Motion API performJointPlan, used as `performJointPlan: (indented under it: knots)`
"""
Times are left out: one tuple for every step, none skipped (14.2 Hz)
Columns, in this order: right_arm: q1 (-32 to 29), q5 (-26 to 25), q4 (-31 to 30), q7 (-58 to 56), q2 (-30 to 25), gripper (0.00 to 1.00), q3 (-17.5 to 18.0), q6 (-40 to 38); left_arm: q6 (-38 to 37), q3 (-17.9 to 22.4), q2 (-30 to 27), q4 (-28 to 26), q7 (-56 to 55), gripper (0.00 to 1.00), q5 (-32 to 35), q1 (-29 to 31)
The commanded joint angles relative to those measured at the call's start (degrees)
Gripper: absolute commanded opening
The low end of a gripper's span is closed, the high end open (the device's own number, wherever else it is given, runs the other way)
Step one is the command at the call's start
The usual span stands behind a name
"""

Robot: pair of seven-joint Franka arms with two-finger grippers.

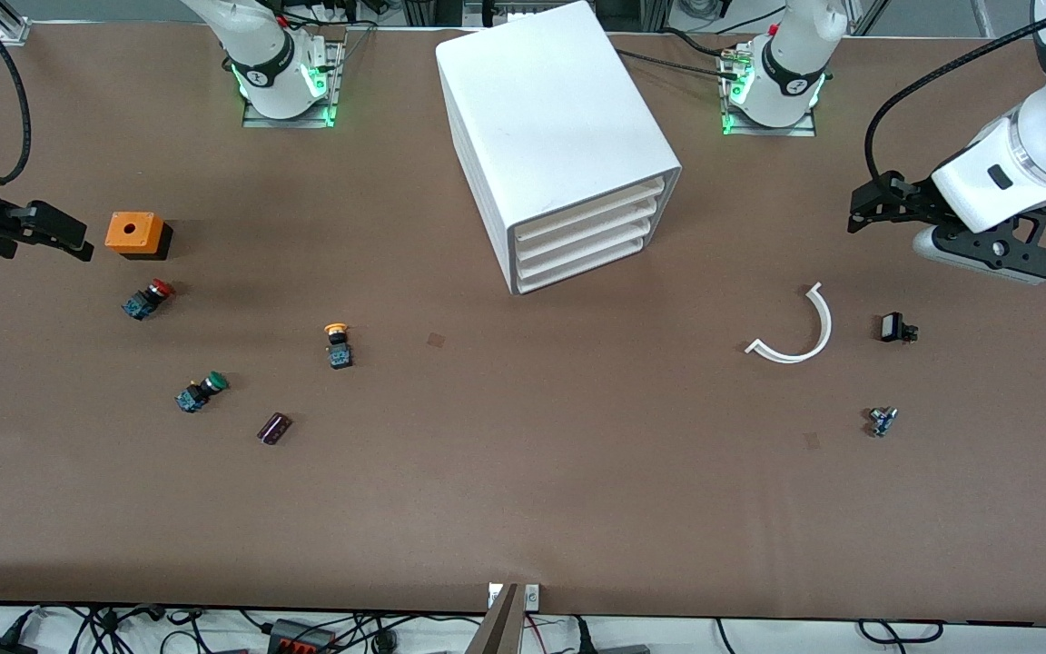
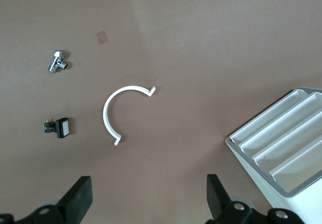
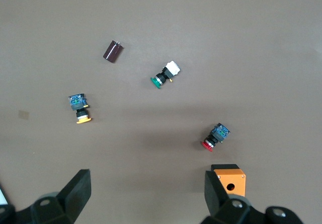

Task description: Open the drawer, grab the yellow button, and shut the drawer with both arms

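Fingers spread wide on both sides, nothing gripped — the left gripper hangs over bare table at the left arm's end, near a white curved clip, and the right gripper hovers by the orange switch box at the right arm's end.

All four drawers look pushed in, the drawer at the top of the white cabinet included. And the yellow-capped button isn't inside — it lies on the open table, nearer the front camera than the cabinet.

Risks from here: the drawers are alike and closely stacked, so a slightly low approach would likely hook the second one. The cabinet sits angled and loose — an off-axis pull could drag the whole box unless the other arm braces it. Red-capped and green-capped buttons lie close by — easy mix-up.
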Motion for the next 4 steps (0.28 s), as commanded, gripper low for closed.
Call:
performJointPlan:
  knots:
    - [-0.1,-0.8,-1.0,-0.8,-0.4,1.0,0.3,0.9,-0.4,-0.2,1.2,2.1,0.5,1.0,1.2,0.0]
    - [-0.1,-0.8,-1.0,-0.8,-0.4,1.0,0.3,0.9,-0.4,-0.2,1.2,2.1,0.5,1.0,1.5,0.0]
    - [-0.1,-0.8,-1.0,-0.8,-0.4,1.0,0.3,0.8,0.6,-0.3,1.4,2.1,0.5,1.0,3.7,-0.1]
    - [-0.1,-0.8,-1.0,-0.8,-0.4,1.0,0.3,0.8,1.9,-0.7,1.5,2.0,0.3,1.0,5.5,-0.1]
